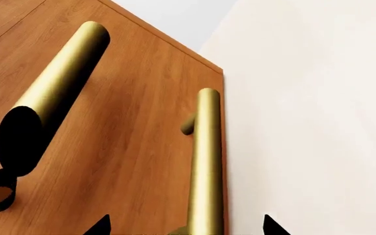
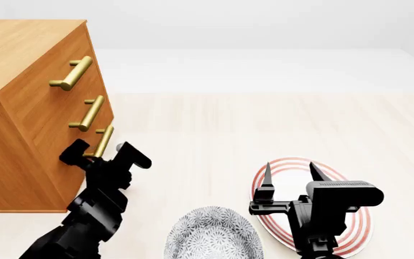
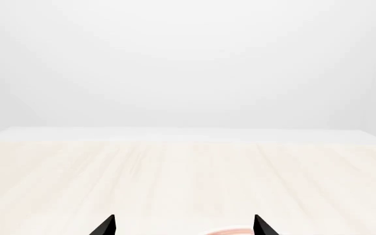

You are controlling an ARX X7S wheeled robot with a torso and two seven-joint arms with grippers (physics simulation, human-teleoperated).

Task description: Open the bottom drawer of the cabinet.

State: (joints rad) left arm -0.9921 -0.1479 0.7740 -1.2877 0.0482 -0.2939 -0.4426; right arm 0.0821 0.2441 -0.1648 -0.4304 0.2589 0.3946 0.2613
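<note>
Reaching low toward the cabinet [image 2: 30, 108], the robot's left gripper [image 2: 106, 152] sits at the handle [image 2: 104, 141] of the bottom drawer [image 2: 84, 156], the lowest of three matching wooden fronts. From where I stand, its two black fingers spread to either side of the brass bar, one toward the cabinet face and one on the open floor side, so the claw is open around the handle and has not closed on it. The wrist camera backs this up: the bar [image 1: 205, 161] runs up between the two fingertips, with the middle drawer's handle [image 1: 54, 90] farther along the same wooden face. Straddling the bar this way appears meant to let the fingers pinch it squarely before any pull. The drawer itself looks flush with the two above it, so the opening has, by my reading, not begun.

The right gripper [image 2: 288, 174] hangs idle over a red-striped plate [image 2: 351, 226], fingers wide apart and holding nothing, pointed at bare floor [image 3: 188, 181]. A grey patterned bowl [image 2: 213, 234] sits just beside the plate, well clear of the drawer's path. Keeping that arm parked out there seems sensible: it leaves room in front of the cabinet for the drawer to slide out.
</note>
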